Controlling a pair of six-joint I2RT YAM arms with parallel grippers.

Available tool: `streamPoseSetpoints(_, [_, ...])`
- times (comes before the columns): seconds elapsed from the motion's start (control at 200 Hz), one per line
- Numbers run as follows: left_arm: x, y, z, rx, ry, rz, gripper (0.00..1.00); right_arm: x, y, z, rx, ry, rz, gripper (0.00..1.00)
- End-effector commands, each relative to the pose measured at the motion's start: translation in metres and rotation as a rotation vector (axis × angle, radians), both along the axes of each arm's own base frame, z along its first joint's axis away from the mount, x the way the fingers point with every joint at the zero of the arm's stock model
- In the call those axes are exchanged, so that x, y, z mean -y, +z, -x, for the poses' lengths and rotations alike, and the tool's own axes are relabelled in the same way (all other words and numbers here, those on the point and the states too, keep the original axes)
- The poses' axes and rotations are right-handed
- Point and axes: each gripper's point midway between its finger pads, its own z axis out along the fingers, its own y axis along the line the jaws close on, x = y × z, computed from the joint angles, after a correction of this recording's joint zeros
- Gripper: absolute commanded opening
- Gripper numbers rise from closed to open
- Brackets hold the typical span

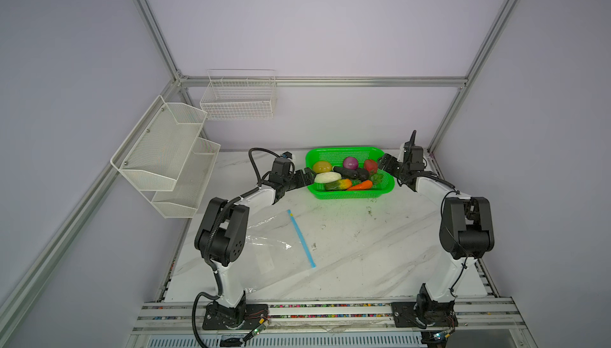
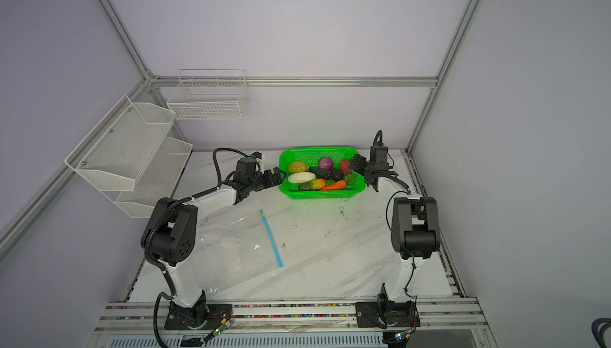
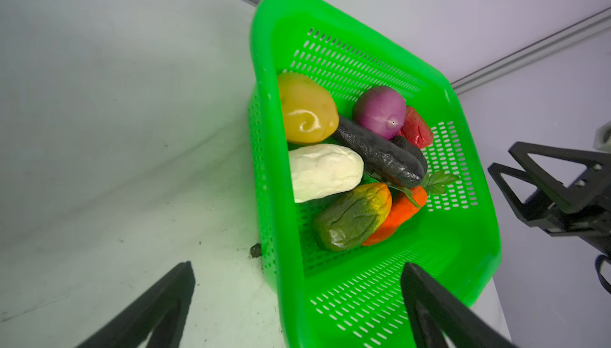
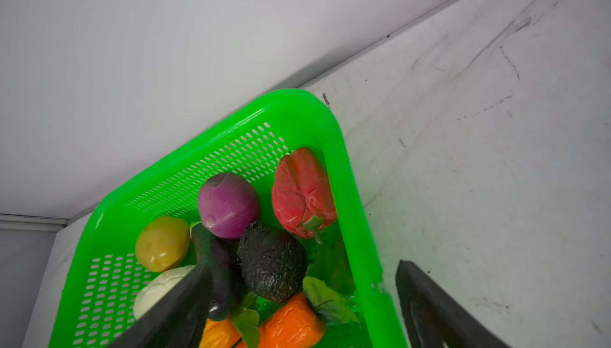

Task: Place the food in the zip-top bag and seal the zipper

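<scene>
**Item 1. Green perforated plastic basket** (image 1: 350,195). It stands at 12 o'clock on your white marble-patterned table (image 1: 363,257), close to the back wall. All the food lies in it.

**Item 2. Food, placed by the basket's own clock in both top views.**
- Yellow-brown potato (image 1: 322,166) at 10.
- Purple onion (image 1: 350,163) at 12.
- Red pepper (image 1: 371,165) at 2.
- Dark eggplant (image 1: 347,172) across the middle.
- White oblong (image 1: 327,177) at 9.
- Green-and-yellow corn (image 1: 338,184) at 7.
- Orange carrot (image 1: 360,185) at 5, its top end under the leafy greens (image 1: 377,177).
- A dark rough-skinned lump (image 4: 271,263) lies against the eggplant. From above you can hardly tell the two apart.
- In the right wrist view a finger covers part of the white oblong, and the frame edge cuts off the carrot.

**Item 3. Clear, crinkly plastic zip-top bag** (image 1: 274,247). It lies flat on the table at 8 o'clock, well apart from the basket.
- Its 9 o'clock side is hidden behind the left arm (image 1: 224,230), and its outline is hard to trace against the table.
- The light blue zipper (image 1: 301,239) runs along its 3 o'clock edge.
- The small yellow slider tab (image 1: 291,214) sits at the zipper's far end.
- You cannot tell whether the zipper is closed.

**Item 4. Left hand** (image 1: 310,175). It is at the basket's 9 o'clock, released and empty, with the fingers spread wide. In the left wrist view one finger is over the table and the other over the basket's front long wall. Only the tips show.

**Item 5. Right hand** (image 1: 382,160). It is at the basket's 2 o'clock, released and empty. One finger is inside over the eggplant and the other is outside the rim. You cannot tell whether either touches the rim.
</scene>
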Motion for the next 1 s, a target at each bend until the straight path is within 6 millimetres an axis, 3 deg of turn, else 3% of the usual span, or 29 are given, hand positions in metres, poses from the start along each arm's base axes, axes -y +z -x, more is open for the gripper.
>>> streamPoseSetpoints(0.0, [-0.005, 0.064, 0.009, 0.069, 0.036, 0.05, 0.97, -0.012, 0.023, 0.03, 0.005, 0.039, 0.022, 0.88])
streamPoseSetpoints(0.19, [-0.013, 0.052, 0.063, 0.006, 0.042, 0.031, 0.96, -0.059, 0.024, 0.09, -0.024, 0.188, 0.031, 0.88])
streamPoseSetpoints(0.36, [-0.018, 0.02, 0.114, -0.094, 0.008, 0.024, 0.95, -0.14, 0.02, 0.156, 0.032, 0.45, -0.054, 0.82])
streamPoseSetpoints(0.38, [-0.019, 0.027, 0.121, -0.081, 0.004, 0.04, 0.95, -0.151, 0.019, 0.165, 0.042, 0.489, -0.067, 0.81])
streamPoseSetpoints(0.485, [-0.014, 0.02, 0.145, -0.125, -0.048, 0.09, 0.92, -0.2, 0.005, 0.205, 0.043, 0.654, -0.117, 0.79])
streamPoseSetpoints(0.59, [-0.008, 0.011, 0.162, -0.173, -0.093, 0.133, 0.88, -0.237, -0.004, 0.235, 0.022, 0.767, -0.171, 0.76])
streamPoseSetpoints(0.74, [-0.019, 0.002, 0.185, -0.229, -0.105, 0.09, 0.86, -0.275, -0.024, 0.263, -0.047, 0.887, -0.225, 0.67])
streamPoseSetpoints(0.995, [-0.043, -0.027, 0.21, -0.314, -0.063, 0.16, 0.81, -0.307, -0.057, 0.274, -0.115, 0.944, -0.246, 0.57])
